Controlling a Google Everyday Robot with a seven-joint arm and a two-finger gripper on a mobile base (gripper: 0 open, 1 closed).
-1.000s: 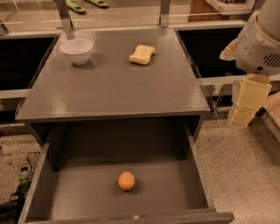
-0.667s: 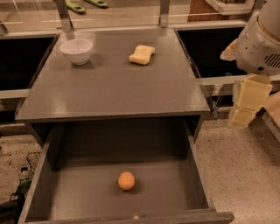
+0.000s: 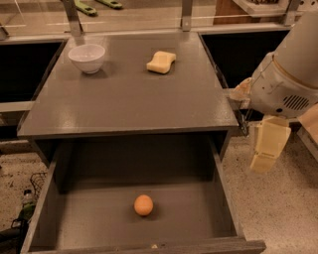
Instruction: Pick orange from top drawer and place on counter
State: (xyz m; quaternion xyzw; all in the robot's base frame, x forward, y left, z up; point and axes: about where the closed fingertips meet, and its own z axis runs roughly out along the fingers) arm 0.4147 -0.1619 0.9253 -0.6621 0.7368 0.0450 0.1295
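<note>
A small orange (image 3: 143, 205) glows against the dark grey wood of the open top drawer (image 3: 89, 221), below a matte dark grey counter (image 3: 129, 99) that carries a white bowl (image 3: 87, 57) and a pale yellow sponge (image 3: 161, 61). Black basins (image 3: 27, 69) flank the counter. At right, just off the counter's edge and over the speckled beige floor (image 3: 278, 213), the cream-yellow pincer (image 3: 263, 158) hangs under the robot's off-white arm housing (image 3: 285, 84). Bright green items (image 3: 85, 7) lie at the far end.
</note>
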